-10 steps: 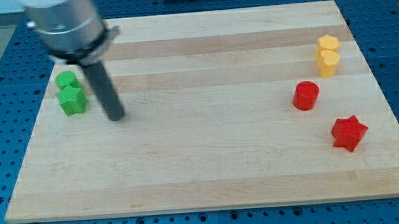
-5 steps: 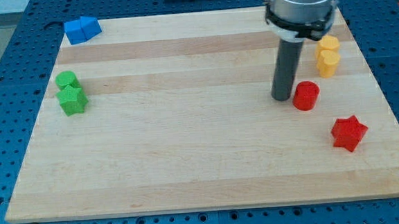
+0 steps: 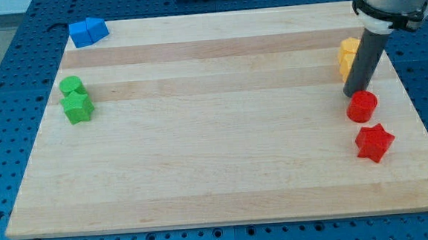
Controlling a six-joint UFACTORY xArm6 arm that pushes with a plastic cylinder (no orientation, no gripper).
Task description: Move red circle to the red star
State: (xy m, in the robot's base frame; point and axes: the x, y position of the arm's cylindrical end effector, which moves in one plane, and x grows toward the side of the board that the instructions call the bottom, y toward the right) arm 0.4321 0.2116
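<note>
Two red blocks sat at right: my tip (image 3: 354,94), a bare rod gripping nothing, touched the red circle (image 3: 362,106) above the red star (image 3: 374,141).

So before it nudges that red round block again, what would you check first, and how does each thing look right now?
1. My tip sits just up-left of the red circle, close to it: ok; actual contact: cannot tell.
2. Red circle not yet at the red star, a small gap shows: not ok.
3. Path from circle down to star free of other blocks: ok.
4. Yellow blocks partly hidden behind the rod, so contact with them: cannot tell.
5. Star lies clear of the board's right edge: ok.
</note>
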